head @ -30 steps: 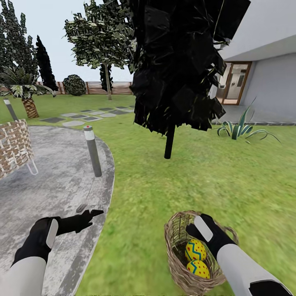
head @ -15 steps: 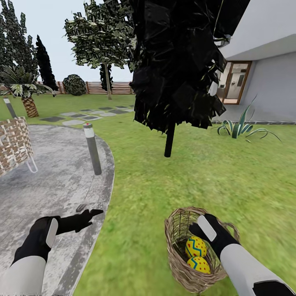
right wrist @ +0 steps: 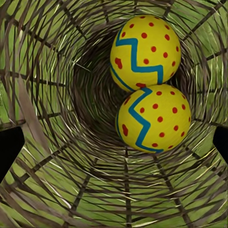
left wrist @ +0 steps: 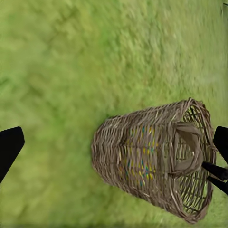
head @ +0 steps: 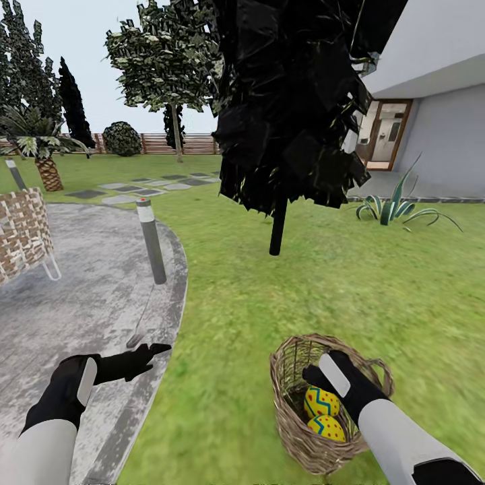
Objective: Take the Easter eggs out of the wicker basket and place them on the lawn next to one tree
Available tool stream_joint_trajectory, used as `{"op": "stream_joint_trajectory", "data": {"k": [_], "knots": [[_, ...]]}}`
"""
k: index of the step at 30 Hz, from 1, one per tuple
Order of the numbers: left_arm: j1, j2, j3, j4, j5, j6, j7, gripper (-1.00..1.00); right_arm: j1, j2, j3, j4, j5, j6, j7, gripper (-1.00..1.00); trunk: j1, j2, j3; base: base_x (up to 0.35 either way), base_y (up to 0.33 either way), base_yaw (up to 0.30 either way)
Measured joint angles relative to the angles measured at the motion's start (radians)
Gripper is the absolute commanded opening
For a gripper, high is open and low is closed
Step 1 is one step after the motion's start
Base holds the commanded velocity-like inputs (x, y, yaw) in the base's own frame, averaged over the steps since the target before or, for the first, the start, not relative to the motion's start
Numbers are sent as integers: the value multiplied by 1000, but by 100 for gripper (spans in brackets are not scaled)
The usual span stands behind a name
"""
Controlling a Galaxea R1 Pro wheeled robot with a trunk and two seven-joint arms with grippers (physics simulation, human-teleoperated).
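I see flat, even daylight with no clear source. The lawn [head: 350, 283] carries no cast shadows, even under the black tree [head: 289, 101], whose crown renders as unlit black. Grass around the wicker basket [head: 296, 431] smears soft. From the left wrist, grass and weave look blurred; from the right wrist, the Easter eggs [right wrist: 145, 85] read sharp.

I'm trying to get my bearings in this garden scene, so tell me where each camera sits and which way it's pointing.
Head view: high on the robot, looking forward and down over the lawn, the black-leaved tree, both arms; right gripper inside the wicker basket.
Left wrist view: on the left arm, facing the basket's outer wall from the side; dark fingers at the edges.
Right wrist view: looking into the basket at two Easter eggs; fingers apart.
All three share the basket.
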State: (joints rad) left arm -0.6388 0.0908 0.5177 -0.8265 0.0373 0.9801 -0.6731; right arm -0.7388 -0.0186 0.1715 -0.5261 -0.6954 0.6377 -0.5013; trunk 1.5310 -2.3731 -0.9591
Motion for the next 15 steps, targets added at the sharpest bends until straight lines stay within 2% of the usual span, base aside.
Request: {"op": "stream_joint_trajectory", "data": {"k": [4, 15], "knots": [[0, 0, 0, 0, 0, 0, 0, 100, 0, 0, 22, 0, 1, 1, 22, 100, 15, -28, -13, 0, 0, 0], [0, 0, 0, 0, -1, 0, 0, 100, -5, 0, 21, 0, 2, 35, 34, 100, 58, -105, -47, 0, 0, 0]]}}
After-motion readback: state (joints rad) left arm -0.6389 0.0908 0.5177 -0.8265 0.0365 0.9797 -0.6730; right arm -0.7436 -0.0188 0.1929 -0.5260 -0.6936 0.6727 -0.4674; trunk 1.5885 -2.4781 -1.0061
